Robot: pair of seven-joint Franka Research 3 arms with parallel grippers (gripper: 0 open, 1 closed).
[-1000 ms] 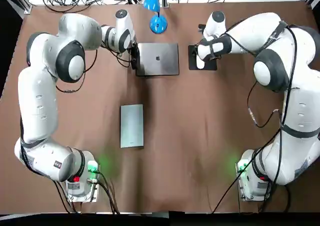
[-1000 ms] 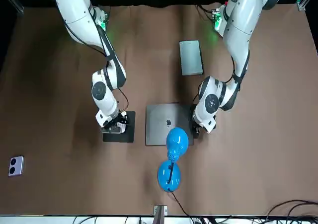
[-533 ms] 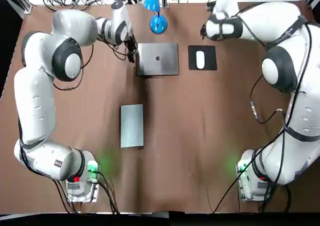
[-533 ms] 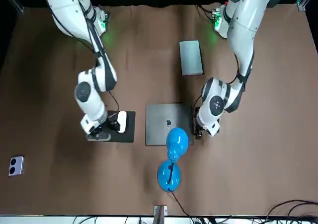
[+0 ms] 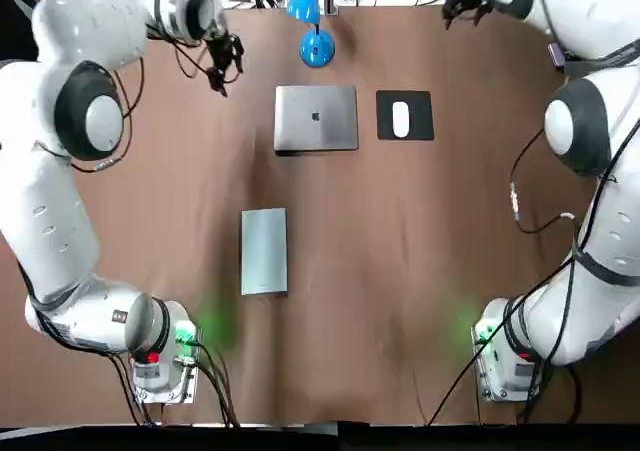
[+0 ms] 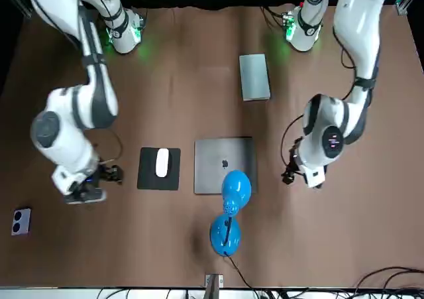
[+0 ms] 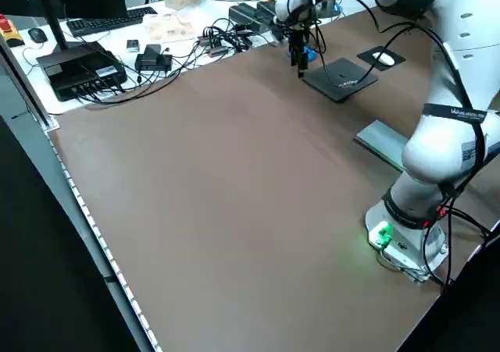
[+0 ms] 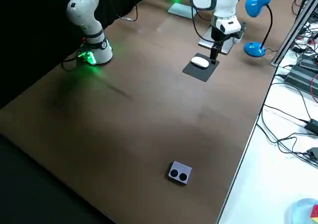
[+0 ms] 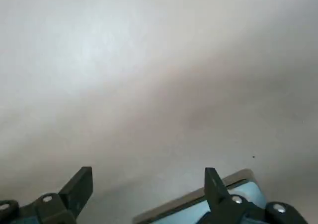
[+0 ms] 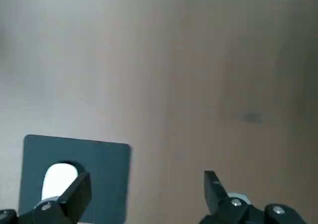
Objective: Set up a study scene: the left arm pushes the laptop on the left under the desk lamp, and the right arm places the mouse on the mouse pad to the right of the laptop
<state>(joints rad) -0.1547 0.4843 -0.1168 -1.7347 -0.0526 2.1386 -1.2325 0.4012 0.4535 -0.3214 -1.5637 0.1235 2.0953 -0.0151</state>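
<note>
Big brown table [image 5: 400, 271], with a white bench [image 8: 258, 184] full of cables [image 7: 195, 48] along its far edge. The closed laptop [image 5: 316, 118] sits right under the blue lamp [image 5: 316, 49], and a flat grey slab [image 5: 264, 251] lies nearer the arm bases. The mouse pad [image 5: 421, 101] is just right of the laptop, with the mouse [image 5: 400, 118] on it. The left gripper [image 9: 148, 177] hangs off to the laptop's left and the right gripper [image 10: 146, 182] is beyond the pad, both with jaws wide and empty.

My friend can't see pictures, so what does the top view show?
A closed laptop sits by a blue desk lamp, with a white mouse on a black mouse pad at its right. The left gripper and right gripper hover off to either side, holding nothing.
</note>
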